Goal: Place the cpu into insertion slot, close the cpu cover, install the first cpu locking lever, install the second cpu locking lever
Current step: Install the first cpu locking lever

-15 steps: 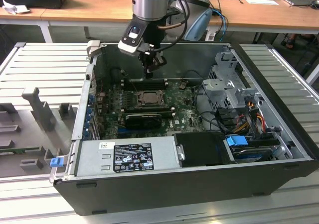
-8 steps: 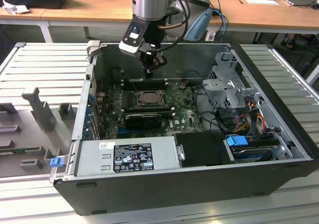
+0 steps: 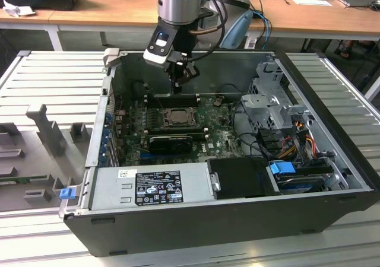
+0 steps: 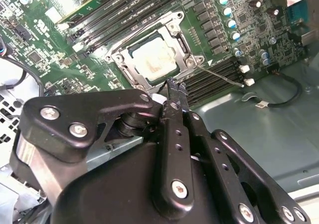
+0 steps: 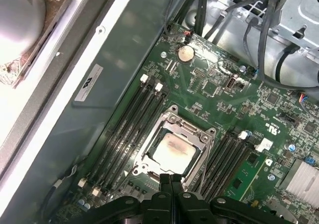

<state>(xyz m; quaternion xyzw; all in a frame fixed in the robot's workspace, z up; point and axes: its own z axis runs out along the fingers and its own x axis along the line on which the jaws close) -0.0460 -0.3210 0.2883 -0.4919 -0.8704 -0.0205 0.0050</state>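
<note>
My pincer (image 4: 172,83) is pinched narrow, its two fingers pressed together tip to tip with nothing between them. In the first wrist view a thin seam is all that parts them. It hangs point down inside the open case (image 3: 196,228), over the green board (image 5: 219,104). In the exterior view it stands above the far edge of the slot (image 3: 176,116). In both wrist views the tips sit just beside one edge of the slot's metal frame; whether they touch it I cannot tell.

The cpu (image 5: 172,152) lies flat in the slot, its pale top cloudy in the middle. The cover (image 5: 190,129) is down around it, and the chip shows through the window inside the silver rim. In the second wrist view a thin lever (image 4: 223,76) runs from one corner of the slot out across the memory slots (image 4: 219,84); whether it is hooked down I cannot tell.

Black memory slots flank the slot on two opposite sides. In the exterior view a long black card (image 3: 171,141) lies just on the near side of the slot, and nearer yet sits the grey power box (image 3: 157,187). A coin cell (image 5: 186,53) sits on the board well apart from the slot. Toward the exterior view's right, the case holds a metal drive cage (image 3: 270,104) and a blue tab (image 3: 282,167).
</note>
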